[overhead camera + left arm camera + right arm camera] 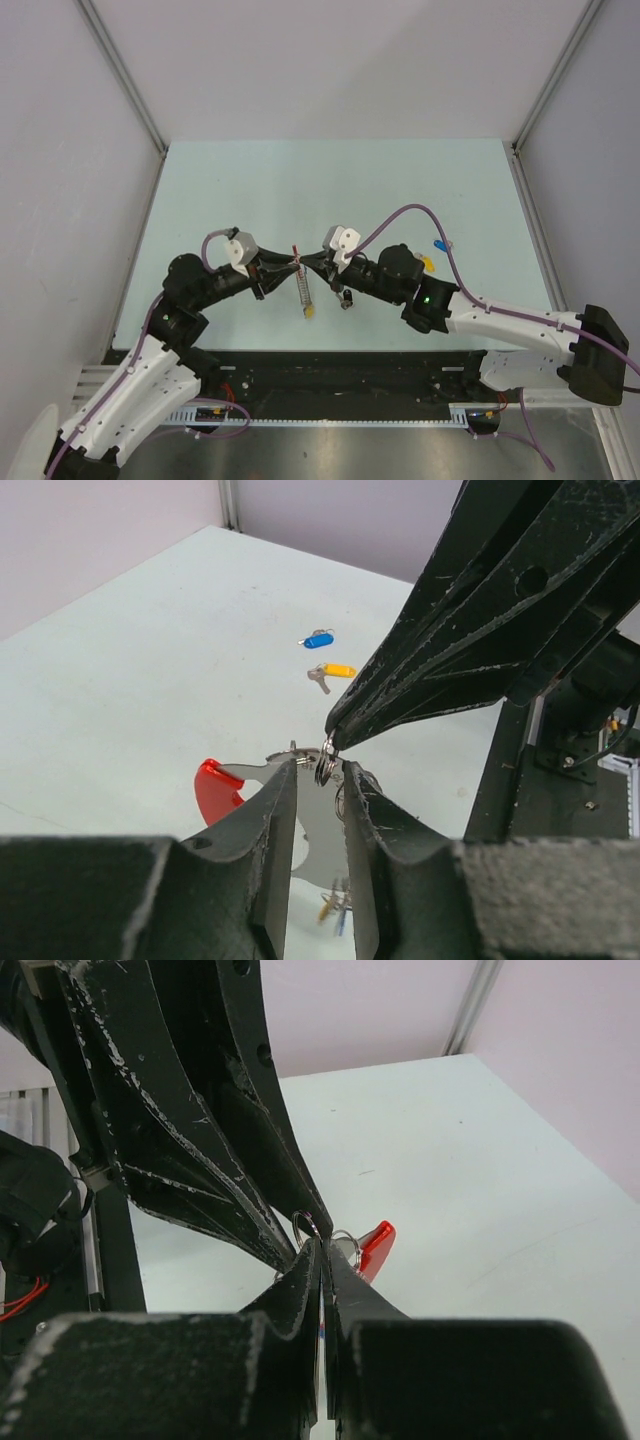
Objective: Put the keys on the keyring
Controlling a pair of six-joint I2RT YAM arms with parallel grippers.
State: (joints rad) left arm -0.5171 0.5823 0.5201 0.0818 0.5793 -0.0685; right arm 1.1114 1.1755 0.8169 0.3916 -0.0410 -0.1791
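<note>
The keyring [235, 777] is a flat grey metal piece with a red curved end [212, 791], held above the table between both arms; it also shows in the top view [299, 262]. My left gripper [320, 775] is slightly open at its grey part. Small tags, one yellow and one blue [343, 908], dangle under it. My right gripper [322, 1245] is shut, its tips [335, 740] pinching a small silver split ring [326, 764] right at the keyring. A black-tagged key [345, 298] lies on the table under the right gripper [312, 266].
A blue tag with a small ring [318, 640] and a yellow-tagged key [336, 671] lie on the table to the right, behind the right arm [437, 244]. Grey walls stand around the pale green table [250, 190].
</note>
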